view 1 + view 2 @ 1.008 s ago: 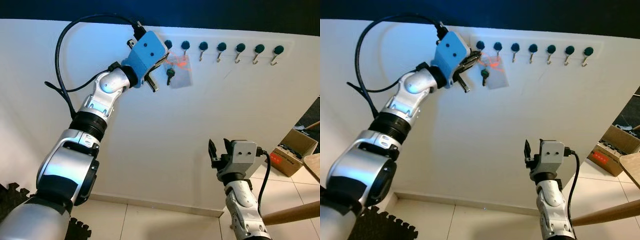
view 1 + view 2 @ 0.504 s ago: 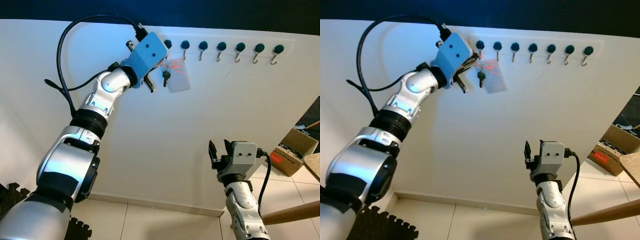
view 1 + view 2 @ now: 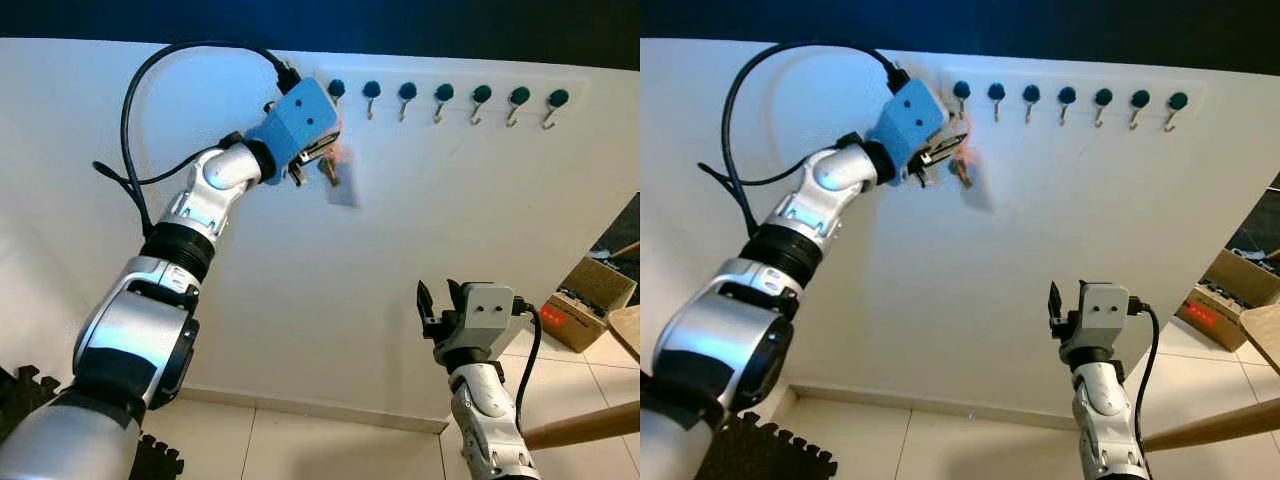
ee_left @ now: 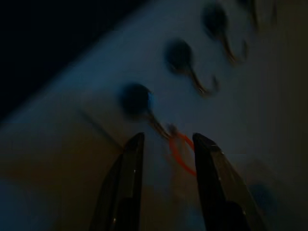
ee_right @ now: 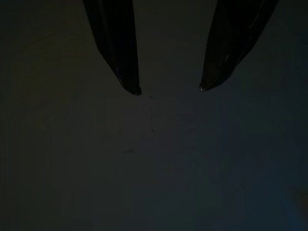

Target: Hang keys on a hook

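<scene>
The keys (image 3: 328, 168) with their red ring (image 4: 180, 153) dangle right at the first hook (image 4: 159, 126), at about 11 o'clock on the white wall (image 3: 400, 280). The left claw (image 3: 308, 165) sits beside them, fingers spread apart. I think the ring is on, so little is left. The right claw (image 3: 434, 303) waits low, spread wide.

White wall (image 3: 400, 260), tiled floor (image 3: 330, 445), cardboard box (image 3: 585, 305)

We see keys (image 3: 329, 171) w/ orange ring and clear tag, blurred, dangling against wall just below leftmost hook (image 3: 337, 90) of the row.
</scene>
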Motion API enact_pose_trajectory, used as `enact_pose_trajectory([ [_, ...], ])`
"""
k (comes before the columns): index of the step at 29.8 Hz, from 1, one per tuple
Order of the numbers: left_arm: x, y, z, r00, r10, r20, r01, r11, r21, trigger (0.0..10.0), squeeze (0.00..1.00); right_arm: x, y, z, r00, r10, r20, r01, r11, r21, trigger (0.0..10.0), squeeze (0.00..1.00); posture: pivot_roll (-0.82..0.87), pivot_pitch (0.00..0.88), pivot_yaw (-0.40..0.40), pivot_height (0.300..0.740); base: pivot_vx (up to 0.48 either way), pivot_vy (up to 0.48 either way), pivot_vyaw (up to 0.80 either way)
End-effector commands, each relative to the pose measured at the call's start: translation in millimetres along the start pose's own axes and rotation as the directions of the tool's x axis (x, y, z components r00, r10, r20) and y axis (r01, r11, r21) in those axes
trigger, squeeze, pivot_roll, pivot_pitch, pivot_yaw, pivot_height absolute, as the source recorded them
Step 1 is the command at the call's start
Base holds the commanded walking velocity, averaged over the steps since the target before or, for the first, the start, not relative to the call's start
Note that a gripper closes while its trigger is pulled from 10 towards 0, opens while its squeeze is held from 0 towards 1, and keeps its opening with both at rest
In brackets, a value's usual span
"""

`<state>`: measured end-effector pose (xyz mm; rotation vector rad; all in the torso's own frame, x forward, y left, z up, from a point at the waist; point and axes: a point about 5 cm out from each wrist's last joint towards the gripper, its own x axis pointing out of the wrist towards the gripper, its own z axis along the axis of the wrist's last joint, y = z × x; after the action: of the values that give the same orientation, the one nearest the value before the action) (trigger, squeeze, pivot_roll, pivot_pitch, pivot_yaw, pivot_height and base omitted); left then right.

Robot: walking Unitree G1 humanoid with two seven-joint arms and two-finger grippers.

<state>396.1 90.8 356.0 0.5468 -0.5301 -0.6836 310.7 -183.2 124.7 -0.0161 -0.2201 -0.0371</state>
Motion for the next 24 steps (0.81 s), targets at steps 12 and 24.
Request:
enact_pose_trajectory([
  [12,-46.4,-30.3,5,0.979,-0.014,0.203,0.085,0.933,-0.35,10.0,0.0,-1.7,-1.7,-2,1.0,0.0,-0.012,0.0,1.0,-0.002,10.0,0.0,0.09,0.138,0.028,0.74,0.0,0.0,0.0],
  [24,-75.6,-72.5,-28,0.986,0.136,-0.097,-0.157,0.953,-0.259,10.0,0.0,5.2,-0.3,21,0.996,0.061,0.065,-0.063,0.998,0.03,10.0,0.0,0.1,0.147,0.01,0.74,0.0,0.0,0.0],
])
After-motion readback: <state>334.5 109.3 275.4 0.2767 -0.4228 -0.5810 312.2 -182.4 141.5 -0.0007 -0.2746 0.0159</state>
